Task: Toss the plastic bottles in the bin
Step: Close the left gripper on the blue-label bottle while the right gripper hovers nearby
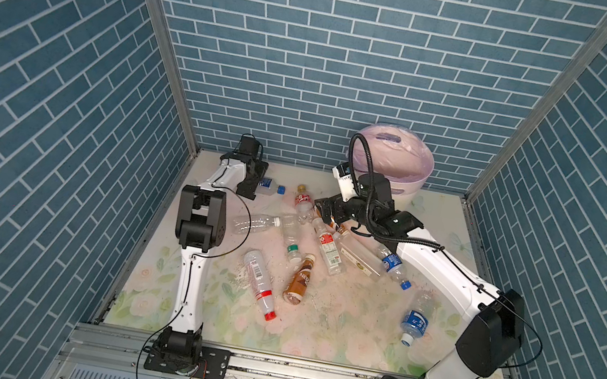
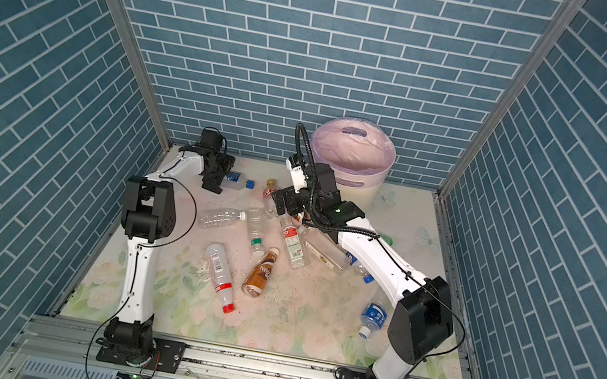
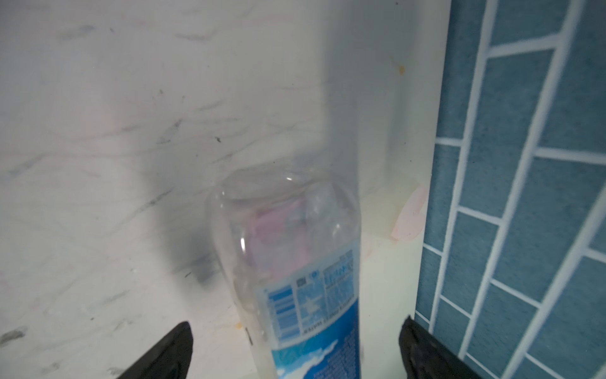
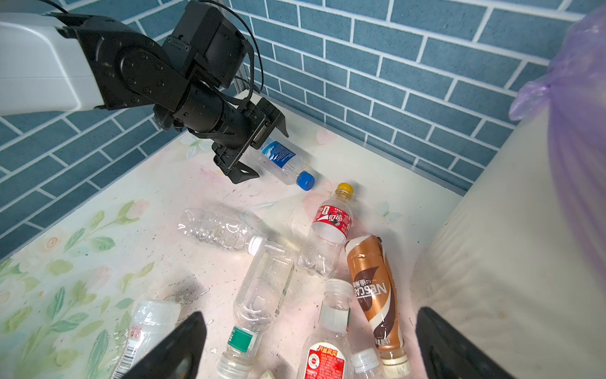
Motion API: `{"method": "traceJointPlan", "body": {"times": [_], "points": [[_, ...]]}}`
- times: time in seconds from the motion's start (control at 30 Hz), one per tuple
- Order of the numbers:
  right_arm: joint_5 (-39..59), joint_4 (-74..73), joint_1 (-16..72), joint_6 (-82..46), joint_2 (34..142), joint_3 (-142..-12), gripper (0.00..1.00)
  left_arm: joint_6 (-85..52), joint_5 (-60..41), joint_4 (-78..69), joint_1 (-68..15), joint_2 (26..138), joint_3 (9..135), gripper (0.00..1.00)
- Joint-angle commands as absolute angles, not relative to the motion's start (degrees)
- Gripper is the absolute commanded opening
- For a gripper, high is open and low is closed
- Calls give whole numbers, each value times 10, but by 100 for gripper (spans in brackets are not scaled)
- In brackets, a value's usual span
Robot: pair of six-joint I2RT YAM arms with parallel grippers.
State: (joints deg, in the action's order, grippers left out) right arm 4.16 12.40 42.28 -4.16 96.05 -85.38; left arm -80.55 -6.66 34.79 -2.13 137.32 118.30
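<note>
Our left hand (image 3: 295, 325) stands released, jaws wide on both sides of the blue-capped water bottle (image 4: 285, 164), which lies on the tabletop (image 1: 331, 330) near the back wall (image 1: 313, 74), well apart from the bin (image 1: 418, 187). If the jaws close badly on its smooth round body, we think it may squirt out toward the wall. Our right hand (image 4: 310, 320), also released and empty, hangs over the crowded bottles (image 4: 265, 285) and may knock neighbours.
</note>
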Motion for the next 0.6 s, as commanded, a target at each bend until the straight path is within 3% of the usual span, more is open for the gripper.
{"method": "traceJointPlan", "body": {"times": [0.0,0.57], "points": [[46,99,425,-20,972,-848,99,-791,-54,396,-17,1399,1214,99],[3,46,425,-7,947,-795,99,-711,-59,420,-10,1422,1239,66]]}}
